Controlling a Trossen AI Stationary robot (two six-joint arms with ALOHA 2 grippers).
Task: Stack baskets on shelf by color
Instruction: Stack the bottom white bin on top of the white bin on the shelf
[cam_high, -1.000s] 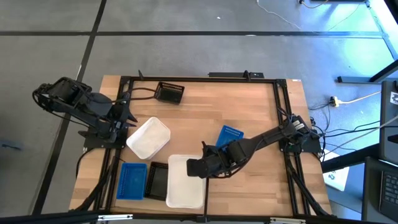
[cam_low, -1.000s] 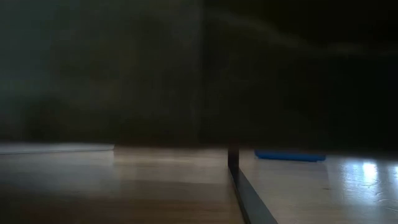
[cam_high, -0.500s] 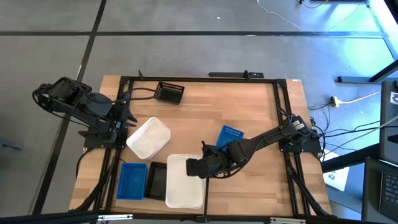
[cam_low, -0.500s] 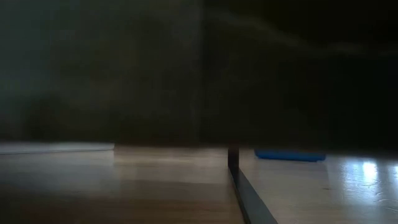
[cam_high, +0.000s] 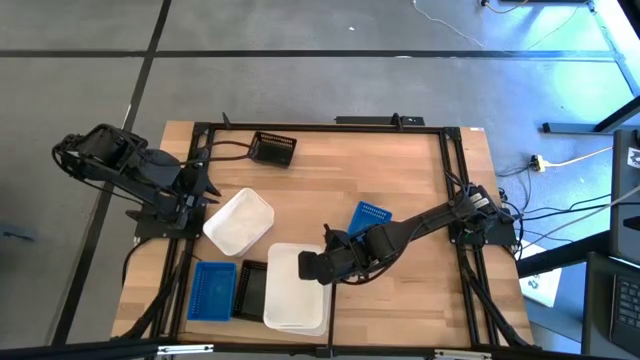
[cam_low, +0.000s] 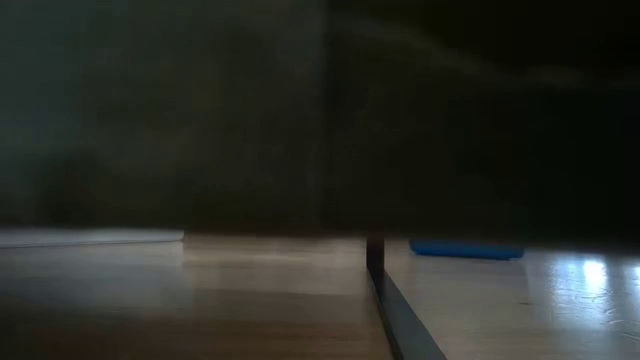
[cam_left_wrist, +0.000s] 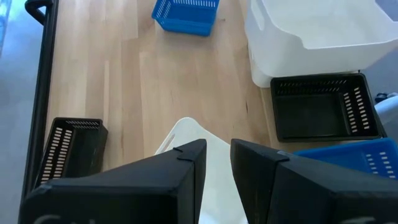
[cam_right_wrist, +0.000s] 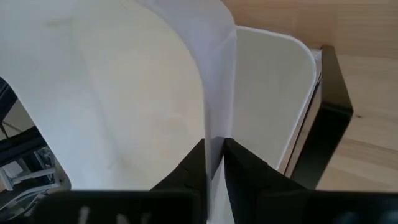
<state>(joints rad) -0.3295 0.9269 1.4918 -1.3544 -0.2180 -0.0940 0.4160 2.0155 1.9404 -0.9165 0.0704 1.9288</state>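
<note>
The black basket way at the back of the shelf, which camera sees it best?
The high view: the black basket shows whole near the shelf's far rail. The left wrist view catches it side-on, partly behind the left gripper. The low and right wrist views don't show it.

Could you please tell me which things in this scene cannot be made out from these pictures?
- Low view: nearly all dark; only a blue and a white basket sliver show, no arms.
- High view: the white basket held by the right claw hides whatever lies beneath; the count of nested white baskets is unclear.
- Left wrist view: the left claw covers most of the tilted white basket.
</note>
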